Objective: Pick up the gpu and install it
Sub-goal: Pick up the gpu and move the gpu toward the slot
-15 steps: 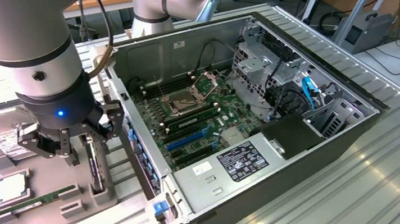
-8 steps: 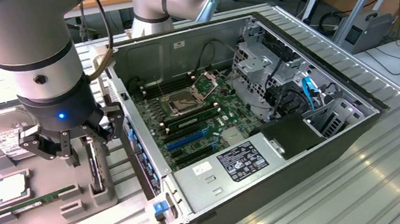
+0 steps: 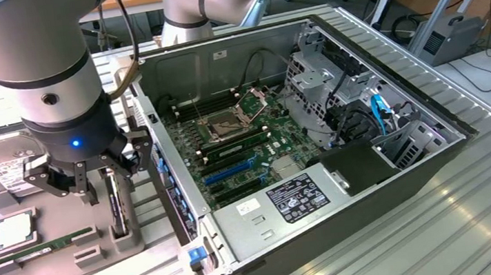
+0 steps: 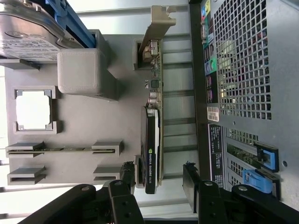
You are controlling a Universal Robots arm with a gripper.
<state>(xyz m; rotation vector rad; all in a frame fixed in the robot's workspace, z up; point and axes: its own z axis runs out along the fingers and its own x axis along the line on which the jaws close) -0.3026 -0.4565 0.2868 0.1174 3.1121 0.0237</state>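
1. I have the arm [image 3: 49, 97] pointing straight down over the grey fixture tray [image 3: 52, 267], at the exterior view's left of the open computer case [image 3: 344, 188].
2. The tool [image 3: 93, 186] gapes wide, gripping nothing, a finger on either side of the gpu [image 4: 152, 140].
3. The gpu stands on edge in its tray slot.

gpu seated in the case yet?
No, the gpu stands on edge in the grey fixture outside the case, with the open tool straddling one end.
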